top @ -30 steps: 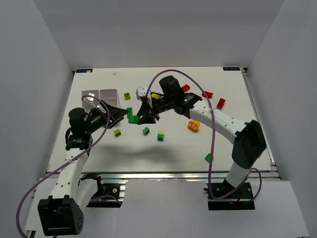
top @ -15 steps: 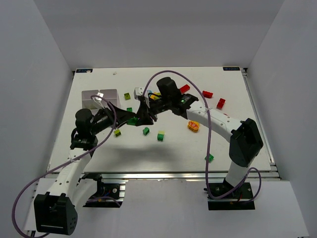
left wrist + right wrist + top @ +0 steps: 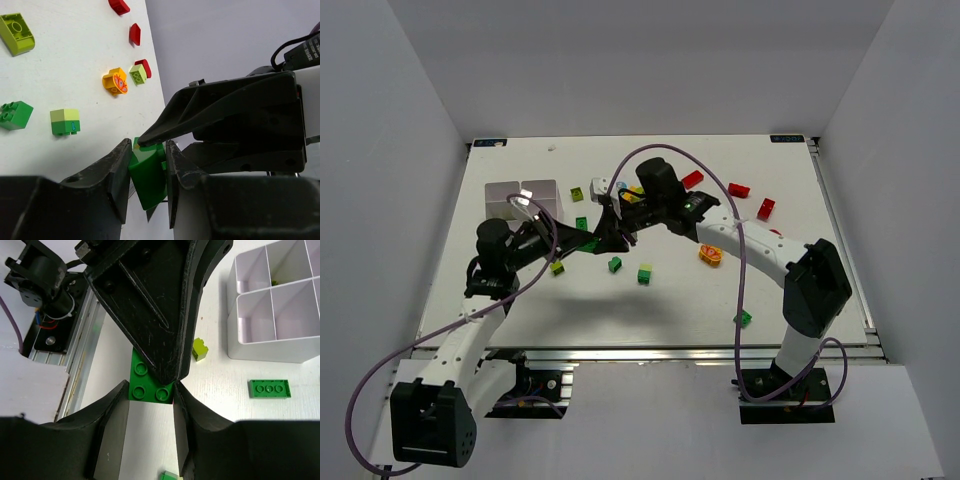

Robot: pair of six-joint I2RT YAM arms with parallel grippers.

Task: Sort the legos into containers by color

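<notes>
Your left arm has swung inward since a second ago, and the left gripper (image 3: 582,240) now meets the right gripper (image 3: 607,236) tip to tip. From above, the two sets of fingers all but cover what they share.

The wrist views show it: a green brick (image 3: 147,175) sits squarely between the left jaws, which are clamped on its two sides. The tip of the right gripper touches its upper end. Seen from the right wrist, the same brick fills the gap between the right jaws as well, studs up, with a finger pressed to each side — so both grippers are closed on it, crosswise to one another.

Beyond the right jaws and off to one side stands the white tray (image 3: 270,347). A flat green plate (image 3: 270,389) lies just in front of it, and a lime brick (image 3: 200,349) lies nearer the jaws. Ahead of the left jaws on the table (image 3: 75,60) lie a lime-and-green block (image 3: 65,121) and, further out, an orange piece (image 3: 115,81) — both well apart from the held brick.
</notes>
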